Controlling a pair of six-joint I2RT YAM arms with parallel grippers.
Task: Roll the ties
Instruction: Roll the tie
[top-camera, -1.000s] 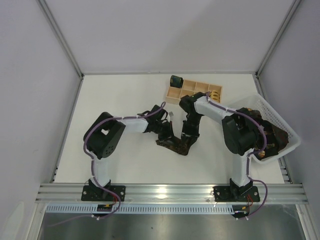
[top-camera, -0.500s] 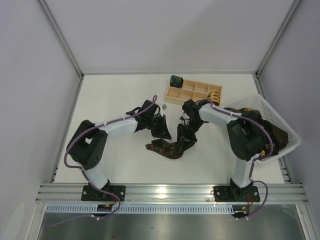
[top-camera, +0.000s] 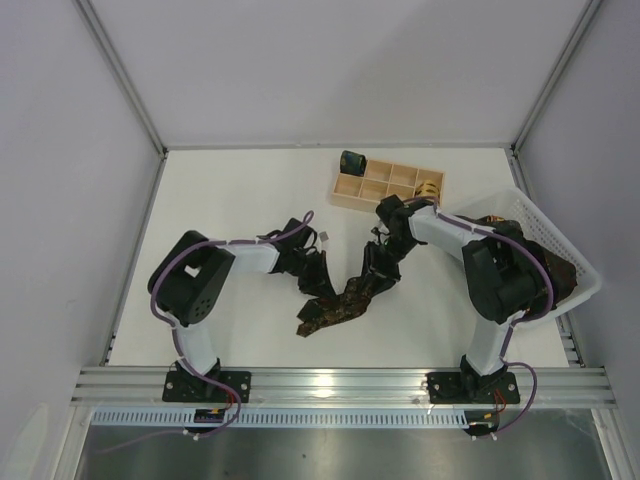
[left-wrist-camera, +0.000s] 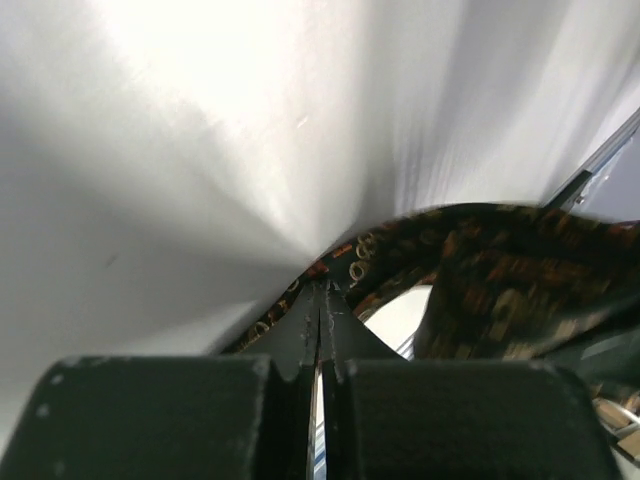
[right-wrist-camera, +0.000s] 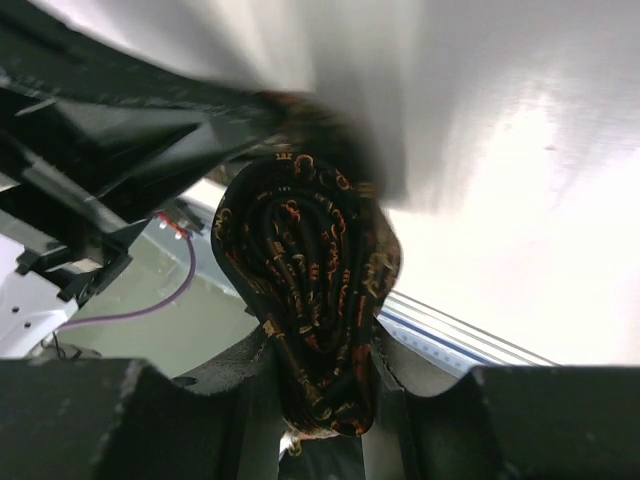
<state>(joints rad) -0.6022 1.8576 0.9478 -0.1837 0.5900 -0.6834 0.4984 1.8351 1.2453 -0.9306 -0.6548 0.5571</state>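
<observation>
A dark tie (top-camera: 340, 308) with orange-tan marks is stretched over the middle of the table between both grippers. My left gripper (top-camera: 318, 282) is shut, its fingertips (left-wrist-camera: 322, 290) pinching the tie's edge (left-wrist-camera: 350, 262). The rest of the cloth (left-wrist-camera: 500, 290) sags away to the near left. My right gripper (top-camera: 378, 268) is shut on the coiled end of the same tie (right-wrist-camera: 300, 250), the roll wedged between its jaws (right-wrist-camera: 322, 345). A loose tail lies toward the near left. A dark green rolled tie (top-camera: 352, 160) and a tan-gold one (top-camera: 430, 188) sit at the wooden tray (top-camera: 350, 186).
The pale compartment tray lies at the back, just beyond the right gripper. A white mesh basket (top-camera: 590, 275) at the right edge holds more dark ties (top-camera: 545, 265). Both forearms crowd the table's centre, and the metal rail runs along the near edge.
The left gripper has come nearer and slightly left, drawing the tie with it. The tie's tail now trails toward the near left. The right gripper stayed about in place, still holding its coil.
</observation>
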